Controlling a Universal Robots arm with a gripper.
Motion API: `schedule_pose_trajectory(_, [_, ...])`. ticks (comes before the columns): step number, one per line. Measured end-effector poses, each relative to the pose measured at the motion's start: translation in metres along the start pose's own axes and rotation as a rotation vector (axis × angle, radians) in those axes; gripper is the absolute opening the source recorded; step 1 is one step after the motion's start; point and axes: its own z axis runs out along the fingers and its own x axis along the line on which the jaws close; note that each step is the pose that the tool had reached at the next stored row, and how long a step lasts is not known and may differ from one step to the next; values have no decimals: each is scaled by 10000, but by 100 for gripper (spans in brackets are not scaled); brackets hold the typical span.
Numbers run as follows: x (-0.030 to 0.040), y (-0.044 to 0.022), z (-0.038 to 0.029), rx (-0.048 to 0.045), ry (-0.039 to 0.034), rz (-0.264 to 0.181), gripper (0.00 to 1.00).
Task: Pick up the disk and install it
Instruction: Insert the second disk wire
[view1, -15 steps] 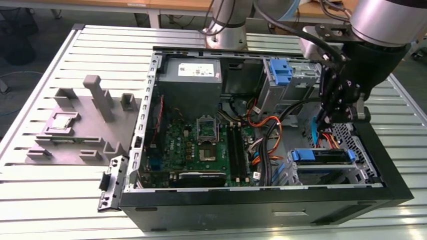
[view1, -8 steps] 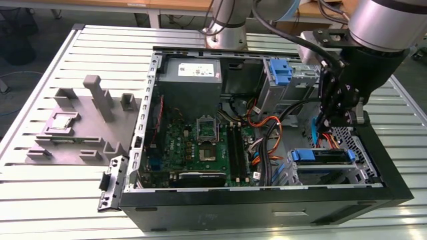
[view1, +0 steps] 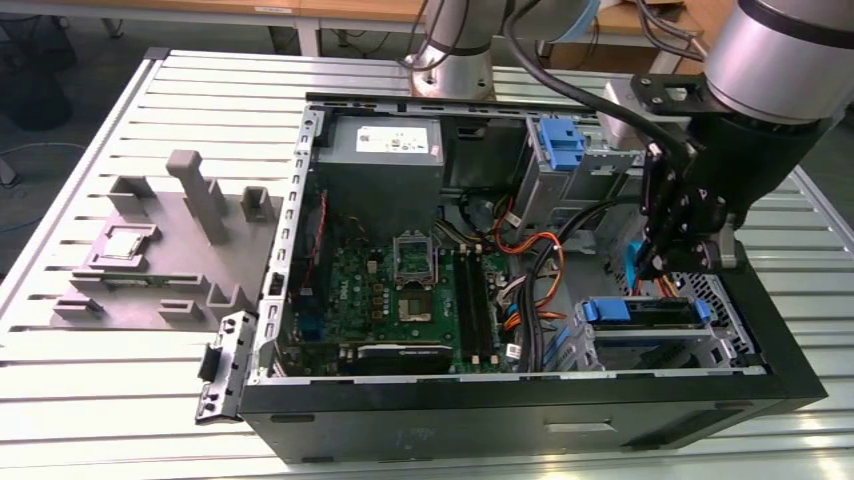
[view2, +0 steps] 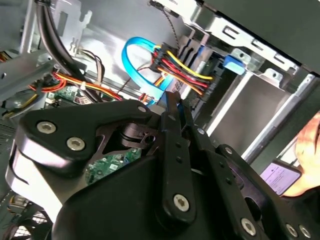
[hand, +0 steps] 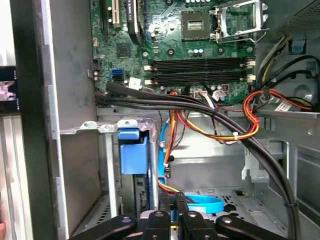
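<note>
The disk (view1: 643, 311) sits in the drive cage (view1: 654, 352) at the near right corner of the open computer case. Its blue bracket faces up and its label is hidden. In the first wrist view the disk (hand: 133, 152) shows edge-on in its slot. My gripper (view1: 654, 268) hangs inside the case just above and behind the cage, its fingers shut on a blue cable. In the first wrist view the gripper (hand: 174, 205) is holding the blue cable (hand: 200, 204). In the second wrist view the gripper (view2: 172, 102) points at a cable bundle (view2: 180, 67).
Thick black cables (hand: 200, 107) and orange wires (hand: 240, 132) cross the case near the cage. A second blue bracket (view1: 562, 143) stands at the back. A grey fixture (view1: 160, 250) with a small silver chip (view1: 124, 245) lies outside on the exterior view's left. A hand (view2: 307, 145) holds a phone (view2: 279, 176).
</note>
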Motion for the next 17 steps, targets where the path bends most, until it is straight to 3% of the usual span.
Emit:
schedule_pose_trajectory(8, [122,-2,14,54,-12,-106,16])
schedule_pose_trajectory(13, [140,-1,21,66,-39,-478,16])
schedule_pose_trajectory(17, [155,-1,23,67,-41,-485,16])
